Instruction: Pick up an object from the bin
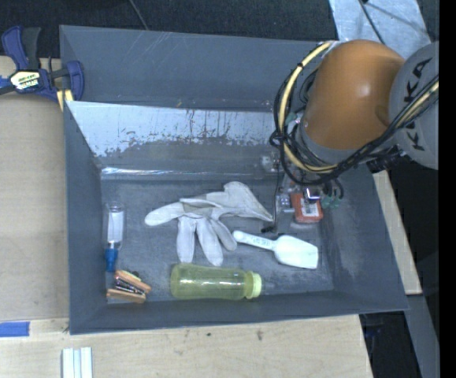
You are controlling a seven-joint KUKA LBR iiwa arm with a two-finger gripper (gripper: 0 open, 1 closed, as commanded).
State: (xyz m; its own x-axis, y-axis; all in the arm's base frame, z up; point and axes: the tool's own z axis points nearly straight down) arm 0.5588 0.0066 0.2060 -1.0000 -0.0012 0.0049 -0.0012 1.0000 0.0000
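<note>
Glossy orange wrist dome (350, 93); end effector (279, 217) beside smooth white plastic scoop (292, 251).

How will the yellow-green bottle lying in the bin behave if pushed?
The yellow-green bottle lies on its side and looks round, so it would probably roll. Its smooth, translucent plastic may be slippery and fairly light.

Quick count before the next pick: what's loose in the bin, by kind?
White glove: 1
White spoon: 1
Yellow-green bottle: 1
Clear tube with blue cap: 1
Brown clip: 1
Red object with white label: 1
Total: 6
</note>
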